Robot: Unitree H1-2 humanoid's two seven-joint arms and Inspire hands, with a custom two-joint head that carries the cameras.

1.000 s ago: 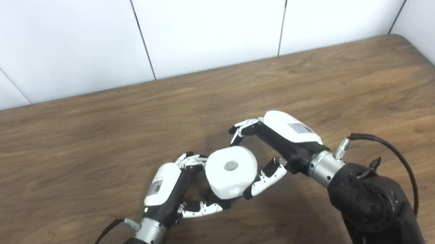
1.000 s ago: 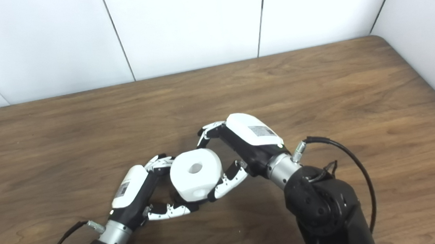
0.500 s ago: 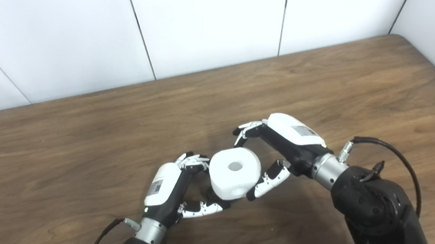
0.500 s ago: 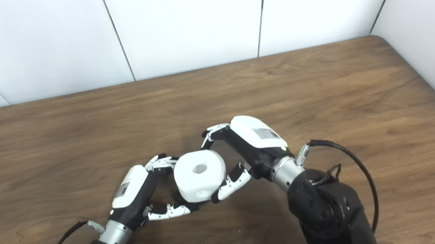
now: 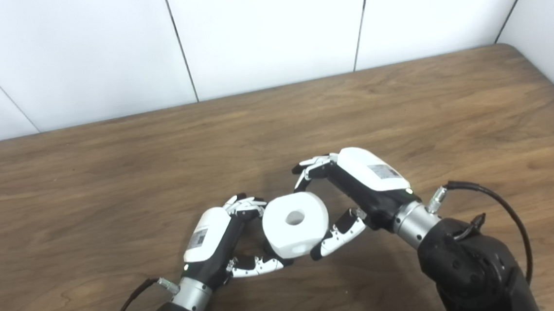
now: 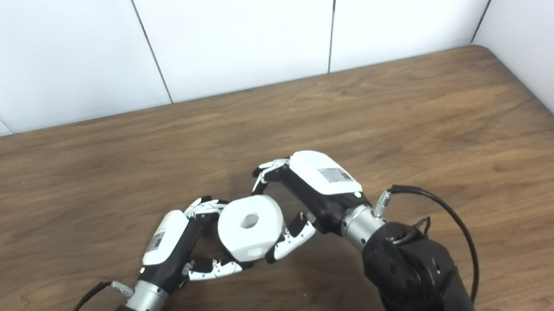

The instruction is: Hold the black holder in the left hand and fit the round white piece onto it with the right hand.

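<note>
On the wooden table (image 5: 112, 176), near its front edge, the two hands meet around the round white piece (image 5: 294, 223), a thick puck with a hole through its middle, the hole facing up and a little toward the camera. The right hand (image 5: 357, 184) grips it: thumb (image 5: 334, 237) pressed against the near right side, fingers (image 5: 307, 168) curled at the far edge, palm to the right. The left hand (image 5: 219, 237) is closed just left of the piece, its fingers (image 5: 244, 205) curled at the piece's far left edge and its thumb (image 5: 255, 267) reaching under the near left side. A small dark shape shows below the piece, between that thumb and the white body, which may be the holder (image 5: 277, 259); most of it is hidden, so I cannot tell how far the piece sits on it. The piece touches or nearly touches the left fingers. A black cable (image 5: 499, 198) loops off the right wrist; white wall panels (image 5: 268, 34) stand behind the table
</note>
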